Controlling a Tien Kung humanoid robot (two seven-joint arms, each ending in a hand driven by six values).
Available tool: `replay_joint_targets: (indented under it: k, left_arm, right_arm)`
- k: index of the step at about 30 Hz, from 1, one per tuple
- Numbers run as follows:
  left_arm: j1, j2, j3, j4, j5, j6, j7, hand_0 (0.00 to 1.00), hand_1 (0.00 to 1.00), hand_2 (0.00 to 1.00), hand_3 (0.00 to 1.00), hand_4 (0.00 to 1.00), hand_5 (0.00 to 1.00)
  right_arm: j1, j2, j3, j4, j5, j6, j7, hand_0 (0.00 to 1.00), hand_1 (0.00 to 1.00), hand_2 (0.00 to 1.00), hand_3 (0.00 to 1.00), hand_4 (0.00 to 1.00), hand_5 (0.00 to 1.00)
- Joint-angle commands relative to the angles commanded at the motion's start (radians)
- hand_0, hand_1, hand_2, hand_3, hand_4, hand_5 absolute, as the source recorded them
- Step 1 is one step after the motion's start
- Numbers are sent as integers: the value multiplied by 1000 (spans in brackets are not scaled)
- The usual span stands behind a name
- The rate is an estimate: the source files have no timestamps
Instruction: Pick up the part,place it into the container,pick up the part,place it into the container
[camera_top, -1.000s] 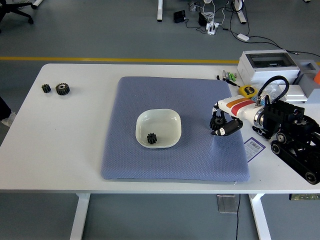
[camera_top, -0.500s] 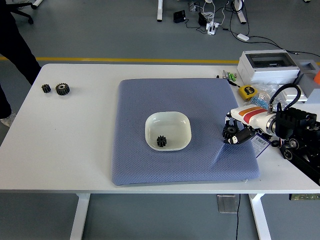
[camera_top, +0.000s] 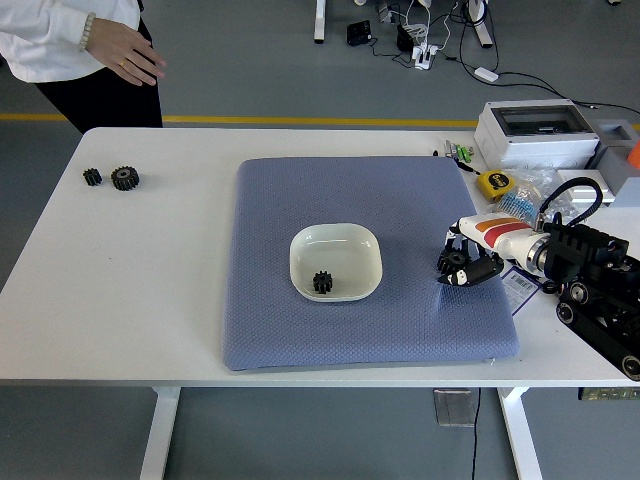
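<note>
Head view: a small black toothed gear (camera_top: 322, 282) lies inside the white rounded-square bowl (camera_top: 362, 247), toward its lower middle, and the bowl sits near the centre of a blue-grey textured mat (camera_top: 290, 195) spread over the white table (camera_top: 150, 290). Two more black gears, a smaller one (camera_top: 92, 176) and a larger one with a pale hub (camera_top: 124, 178), rest side by side near the table's far left edge, well apart from the mat. The robot's right hand (camera_top: 462, 266) hovers low over the mat's right part, beside the bowl, its dark fingers curled round a black toothed gear. Behind it lie a yellow tape measure (camera_top: 492, 181) and a white box (camera_top: 535, 133). At the top left a person in a white sleeve holds a hand (camera_top: 128, 52) beyond the table's far edge. Compared with half a second ago, the right hand has shifted slightly left, the bowl and mat have stayed, and the person's hand has come into view.
</note>
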Motion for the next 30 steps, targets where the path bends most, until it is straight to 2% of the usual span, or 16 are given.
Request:
replay_joint_targets:
  k: [5,6,9,12,13,17,18,21,30]
  left_arm:
    - [-1,0,0,0,0,-1,0,690,680,677,571,620,543]
    - [-1,0,0,0,0,-1,0,690,680,677,572,619,541]
    - [-1,0,-2,0,2,-1,0,690,680,677,572,619,541]
    - [-1,0,-3,0,2,-1,0,690,680,677,572,619,541]
    - [-1,0,-3,0,2,-1,0,690,681,675,571,619,541]
    - [-1,0,-4,0,4,-2,0,690,681,675,571,619,541]
    - [-1,0,-4,0,4,-2,-1,689,681,676,572,620,540]
    - [-1,0,-5,0,5,-2,-1,689,681,676,572,620,540]
    - [-2,0,-5,0,4,-2,-1,690,680,674,571,619,540]
  right_arm:
    - [3,6,-23,-17,-3,91,-14,348,490,589,601,966,397]
    - [3,7,-31,-22,2,103,-18,489,603,753,827,998,471]
    - [2,5,-50,-30,15,130,-32,489,603,753,827,998,471]
    - [-3,0,-52,-27,20,137,-35,489,603,753,827,998,471]
    - [-4,-4,-50,-21,19,141,-35,492,605,777,848,998,502]
    - [-2,-15,-37,5,19,167,-38,492,605,777,848,998,502]
    - [-2,-18,-30,14,17,176,-40,531,622,822,888,998,524]
    - [-1,-23,-18,34,15,194,-44,531,622,822,888,998,524]
    - [5,-29,13,81,2,193,-45,521,612,828,878,998,544]
